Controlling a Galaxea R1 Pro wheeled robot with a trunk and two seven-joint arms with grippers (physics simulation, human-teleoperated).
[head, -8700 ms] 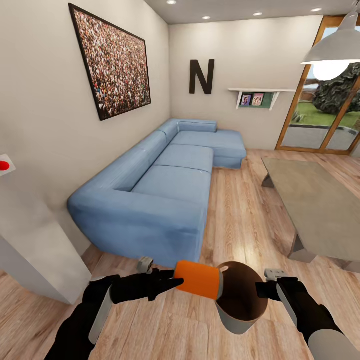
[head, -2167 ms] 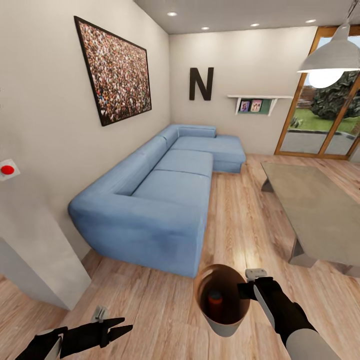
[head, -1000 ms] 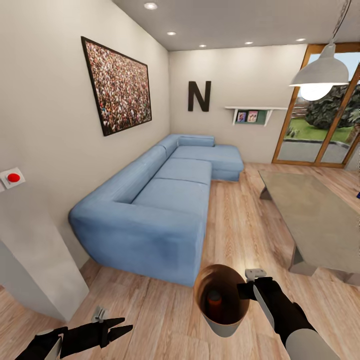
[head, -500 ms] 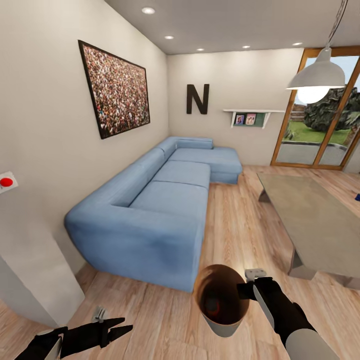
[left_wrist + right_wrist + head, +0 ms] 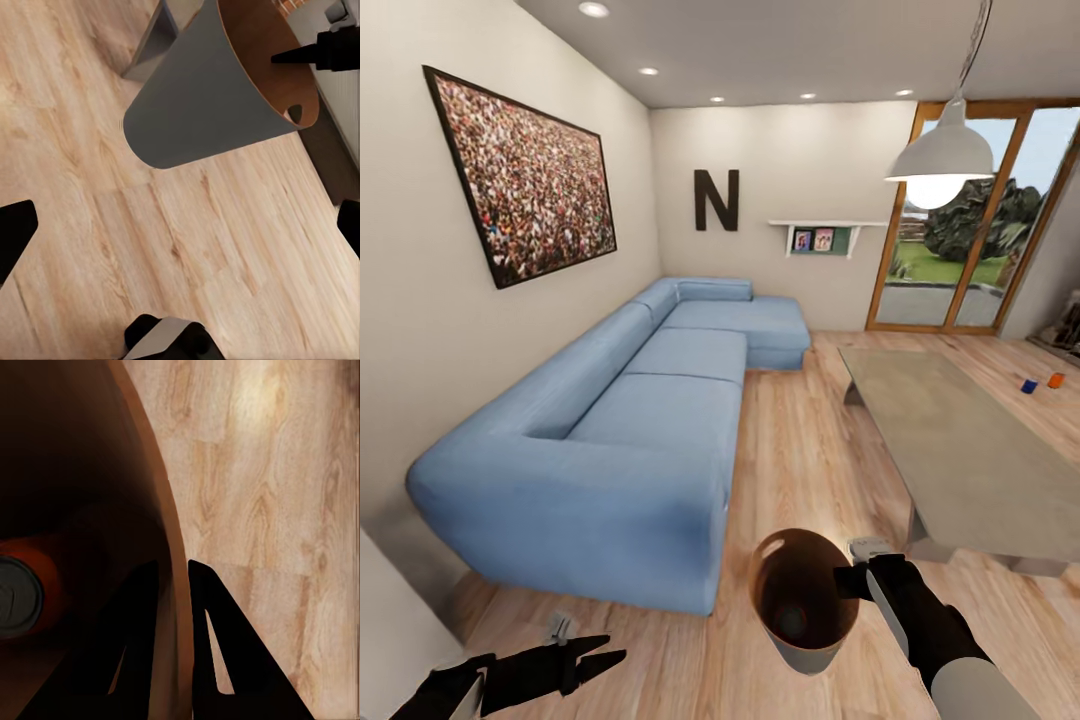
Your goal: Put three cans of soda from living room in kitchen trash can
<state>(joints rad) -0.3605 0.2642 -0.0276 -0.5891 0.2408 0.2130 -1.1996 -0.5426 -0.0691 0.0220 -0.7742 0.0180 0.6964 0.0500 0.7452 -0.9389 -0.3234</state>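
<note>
my right gripper (image 5: 847,581) sits at the lower right of the head frame, pinched onto the rim of the tash can (image 5: 807,645), one finger inside the glossy brown wall and one outside, as the right wrist view shows (image 5: 171,585); the bin hangs above the wood floor (image 5: 810,450), mouth tipped toward my head camera; deep in it lies an orange can of soda (image 5: 19,585), silvery top showing, faint in the head view (image 5: 792,620); my left gripper (image 5: 605,658) rests at the lower left of the frame, fingers spread apart and holding nothing, well apart from the bin; from the left wrist the bin's grey outside (image 5: 202,97) fills the upper part, with the right gripper's finger on its rim (image 5: 300,56); far off at the right edge of the head frame, on the floor beyond the grey low table (image 5: 960,450), stand a dark blue can (image 5: 1028,386) and another orange can (image 5: 1056,380), just beside each other; the table lies between me and them; the blue corner sofa (image 5: 620,420) takes the left middle, the crowd picture (image 5: 525,180) and a black letter n (image 5: 716,200) on the walls, a pendant lamp (image 5: 940,160) at upper right before the wood-framed glass doors (image 5: 960,250).
</note>
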